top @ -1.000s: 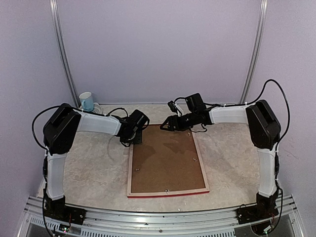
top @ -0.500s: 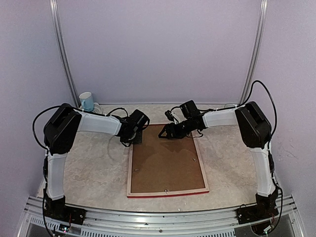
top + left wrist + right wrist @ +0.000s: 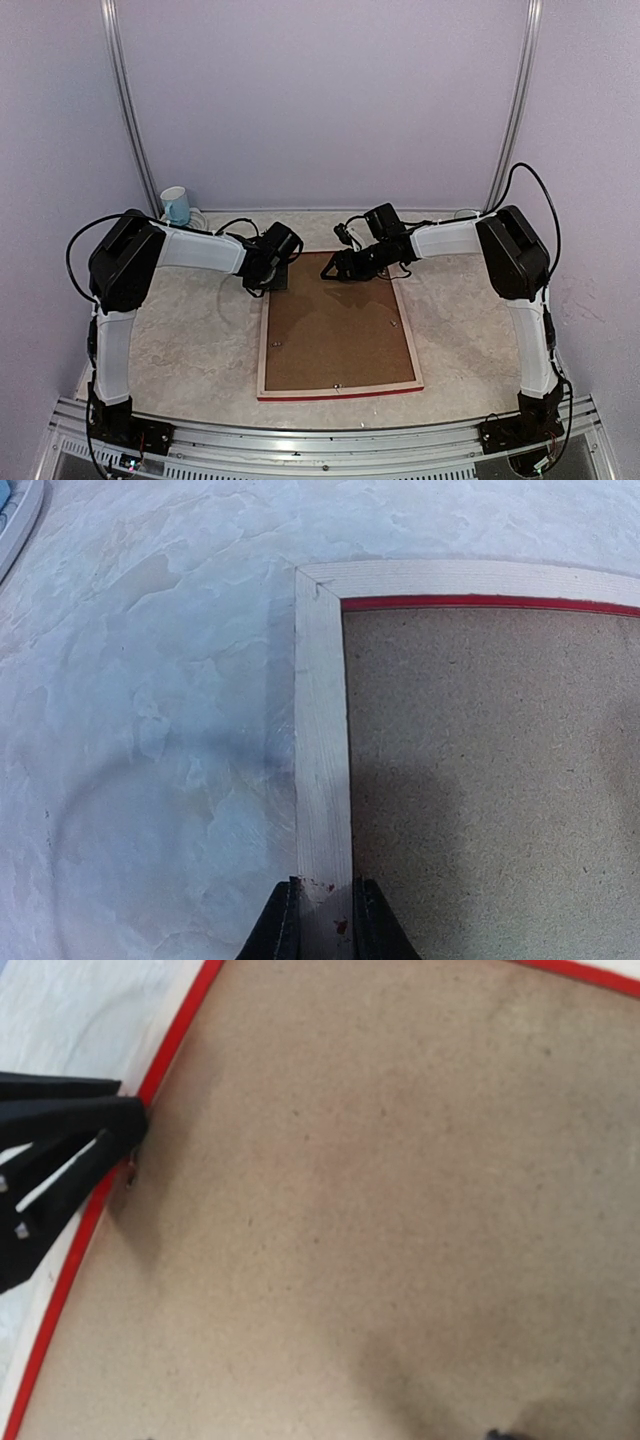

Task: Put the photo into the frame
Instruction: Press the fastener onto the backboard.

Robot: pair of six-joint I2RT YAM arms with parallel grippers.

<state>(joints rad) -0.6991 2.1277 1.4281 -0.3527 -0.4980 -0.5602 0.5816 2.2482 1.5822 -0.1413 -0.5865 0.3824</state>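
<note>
The frame (image 3: 263, 350) lies face down on the table, pale wood rails up, with a red strip along its near edge. A brown backing board (image 3: 335, 335) fills it. The photo is hidden. My left gripper (image 3: 277, 277) sits at the frame's far left corner. In the left wrist view it (image 3: 325, 925) is shut on the pale left rail (image 3: 322, 730). My right gripper (image 3: 333, 270) hovers low over the far edge of the board (image 3: 380, 1210), open, with nothing between its fingers. The left fingers (image 3: 70, 1150) show beside the frame's red inner lip (image 3: 165, 1055).
A light blue mug (image 3: 175, 205) on a white saucer (image 3: 15, 510) stands at the far left corner of the marbled table (image 3: 190, 340). Metal uprights and a lilac wall close the back. A rail runs along the near edge.
The right arm has moved down, bringing its gripper low over the frame's far edge, then held there. The left arm has stayed at the far left corner.
</note>
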